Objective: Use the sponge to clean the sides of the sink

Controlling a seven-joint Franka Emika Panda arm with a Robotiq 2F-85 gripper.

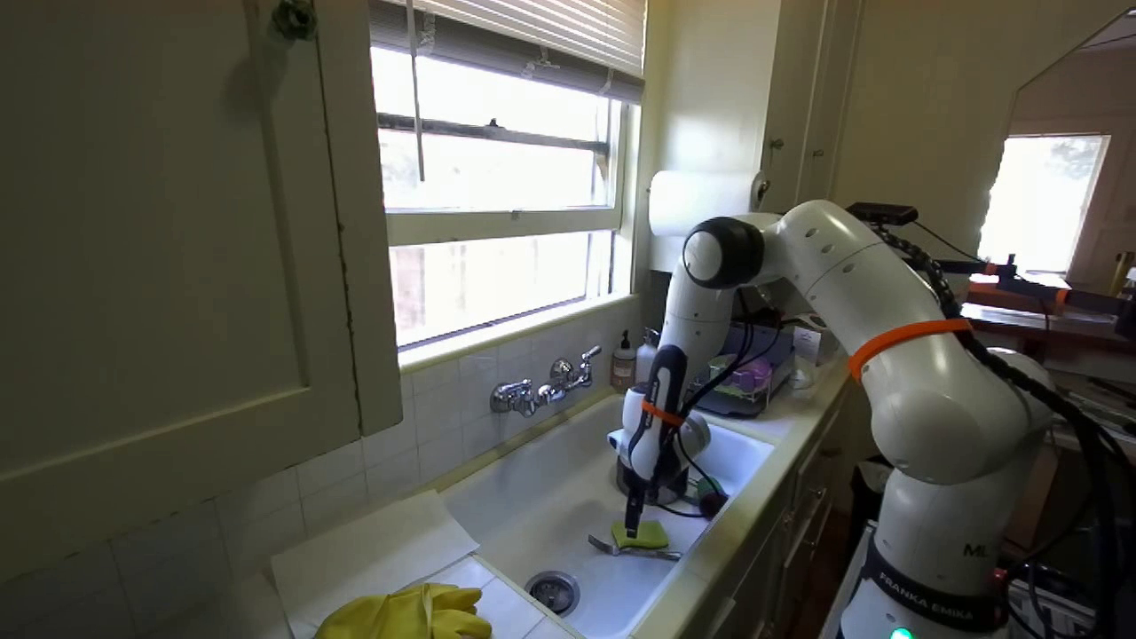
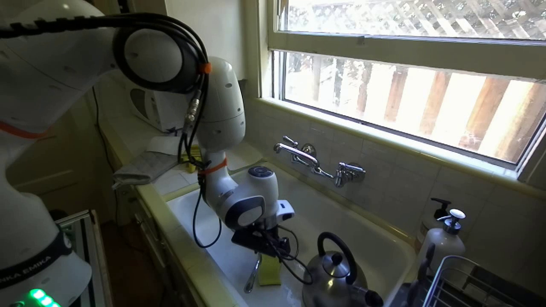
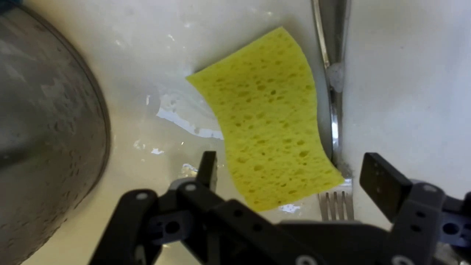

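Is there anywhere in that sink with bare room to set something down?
Yes: the sink looks bare between the drain and the fork, over toward the tap. It's crowded around the sponge: the kettle on one side, the fork close along the other, and the gripper hanging open there.

Exterior views share the sink from opposite ends, wrist view nearest.
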